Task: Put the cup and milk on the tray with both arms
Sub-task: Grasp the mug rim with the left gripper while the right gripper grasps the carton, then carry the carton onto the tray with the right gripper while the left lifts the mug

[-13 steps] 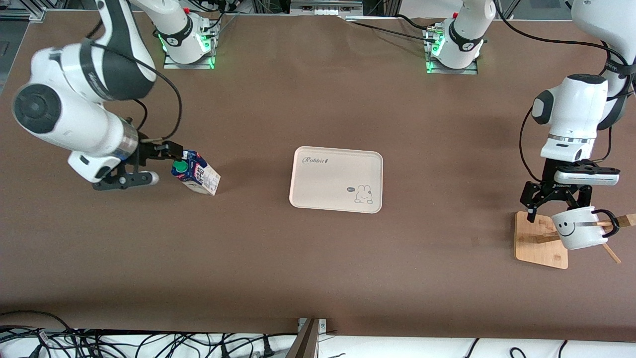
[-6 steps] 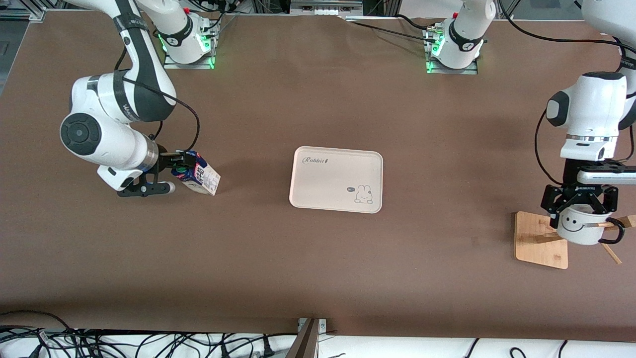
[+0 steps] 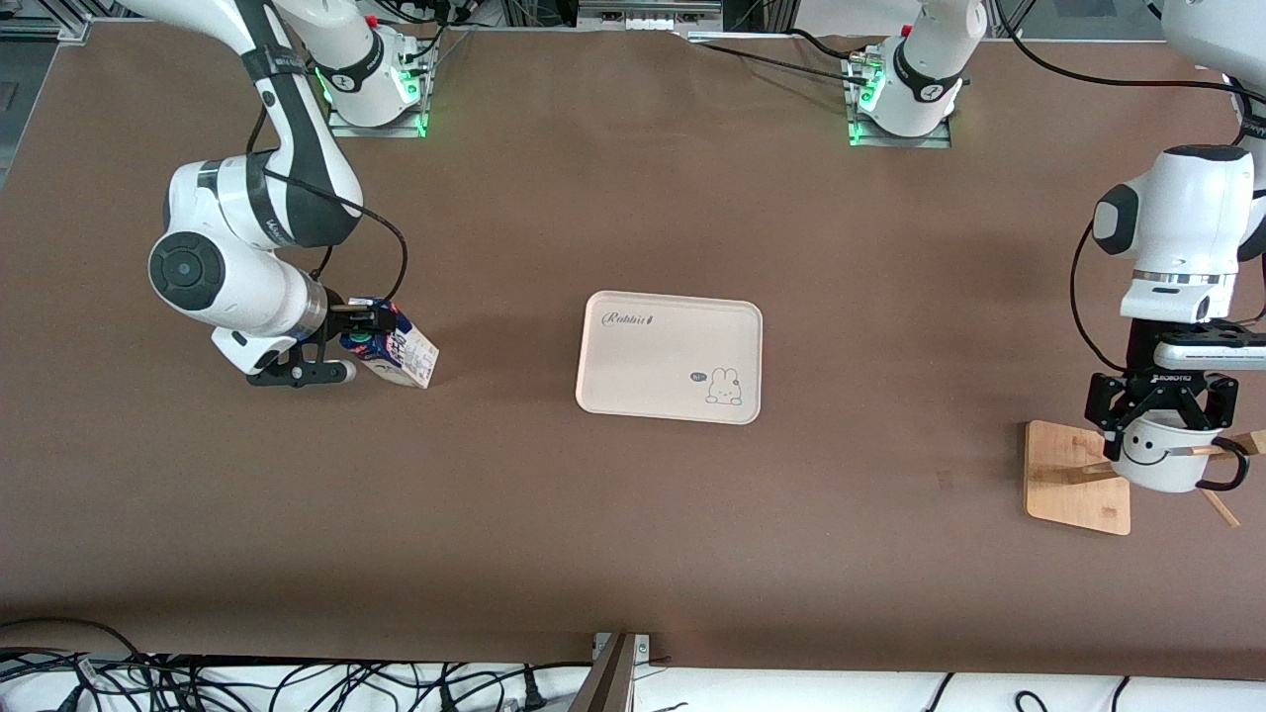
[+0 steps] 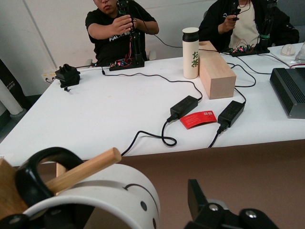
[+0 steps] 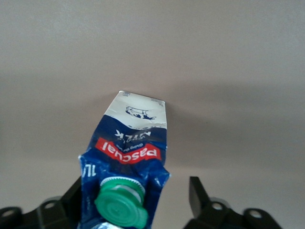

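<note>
Right gripper (image 3: pixel 361 341) is down at the milk carton (image 3: pixel 394 348), at the right arm's end of the table. Its fingers sit on either side of the carton's top by the green cap (image 5: pixel 120 208). In the right wrist view 1 finger (image 5: pixel 199 194) stands clear of the carton with a gap showing; the other is against or just beside the blue side, can't tell which. So partly open around the carton, no firm grip visible. Carton stands on the table, well apart from the tray (image 3: pixel 670 356).

Left gripper (image 3: pixel 1159 413) is down over the cup (image 3: pixel 1159 457), at the left arm's end of the table. Its fingers straddle the cup's rim, partly open, 1 finger (image 4: pixel 200 200) visibly off the cup wall. Can't tell if the cup is gripped. Cup hangs by its black handle (image 4: pixel 35 171) on a wooden peg (image 4: pixel 83 169) of the rack, smiley face toward the front camera. Rack's wooden base (image 3: pixel 1073 480) lies on the table under it.

Tray sits mid-table between the 2 arms, nothing on it. Cup and carton are both off the tray.
</note>
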Motion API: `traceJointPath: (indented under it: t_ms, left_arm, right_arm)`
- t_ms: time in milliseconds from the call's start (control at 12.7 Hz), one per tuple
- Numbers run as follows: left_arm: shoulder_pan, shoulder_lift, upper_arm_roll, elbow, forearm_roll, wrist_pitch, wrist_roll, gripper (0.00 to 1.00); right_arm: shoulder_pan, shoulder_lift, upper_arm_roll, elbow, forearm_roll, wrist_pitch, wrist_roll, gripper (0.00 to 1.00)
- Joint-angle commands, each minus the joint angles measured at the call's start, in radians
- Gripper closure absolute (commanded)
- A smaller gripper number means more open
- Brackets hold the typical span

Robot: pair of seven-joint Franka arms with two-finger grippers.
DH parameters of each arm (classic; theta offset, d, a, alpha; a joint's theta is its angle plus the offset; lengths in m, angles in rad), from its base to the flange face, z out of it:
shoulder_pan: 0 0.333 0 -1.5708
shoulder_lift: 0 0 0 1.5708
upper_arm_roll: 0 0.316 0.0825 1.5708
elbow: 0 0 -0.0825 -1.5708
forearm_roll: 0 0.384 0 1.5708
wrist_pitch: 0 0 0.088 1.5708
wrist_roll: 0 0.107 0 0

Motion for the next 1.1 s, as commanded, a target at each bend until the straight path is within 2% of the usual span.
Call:
traceJointPath:
  t_ms: [0,157,551,708,1022]
  left_arm:
    - [0.016,0.002,-0.003,-0.021,0.037,0.003,-0.005,1.0]
    - [0.017,0.002,-0.003,-0.038,0.039,0.003,-0.003,1.0]
    - [0.02,0.006,-0.003,-0.051,0.077,0.003,-0.013,1.0]
    - [0.02,0.006,-0.003,-0.052,0.077,0.003,-0.017,1.0]
    - [0.02,-0.019,-0.032,-0.051,0.078,0.001,-0.025,1.0]
  right_arm:
    - [0.001,-0.033,0.0,-0.011,0.017,0.006,0.013,0.64]
    - [0.004,-0.034,0.007,0.023,0.017,-0.01,0.036,0.64]
    - [0.047,-0.022,0.134,0.155,0.017,-0.083,0.18,0.64]
    - [0.114,0.012,0.165,0.207,0.018,-0.072,0.287,0.64]
    - [0.272,0.153,0.17,0.389,0.017,-0.066,0.454,0.64]
